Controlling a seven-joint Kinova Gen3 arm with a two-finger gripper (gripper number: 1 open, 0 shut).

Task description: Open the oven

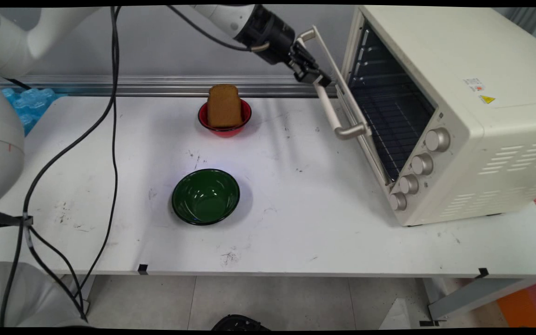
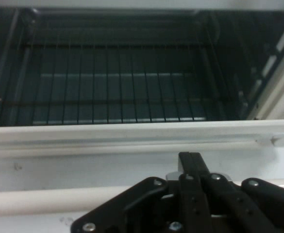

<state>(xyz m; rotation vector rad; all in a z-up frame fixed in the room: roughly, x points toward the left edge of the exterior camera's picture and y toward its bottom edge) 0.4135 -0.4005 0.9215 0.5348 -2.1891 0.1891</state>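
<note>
A cream toaster oven point(image 1: 463, 83) stands at the table's right, its door point(image 1: 358, 118) swung part-way open. In the main view my gripper point(image 1: 320, 80) is up against the upper part of the door's cream handle bar point(image 1: 332, 111). The hand view shows the two fingers pressed together, shut, with the gripper point(image 2: 191, 158) lying across the handle bar point(image 2: 40, 200) and its tips over the door frame point(image 2: 108, 138). Nothing is clamped between the fingers. Beyond them the dark oven cavity shows its wire rack point(image 2: 117, 92) with nothing on it.
A slice of brown bread point(image 1: 224, 105) stands upright in a red bowl point(image 1: 226, 129) at the back middle. A green bowl point(image 1: 205, 196) holding nothing sits in the middle of the table. Black cables point(image 1: 110, 116) hang at the left, near a blue object point(image 1: 28, 100).
</note>
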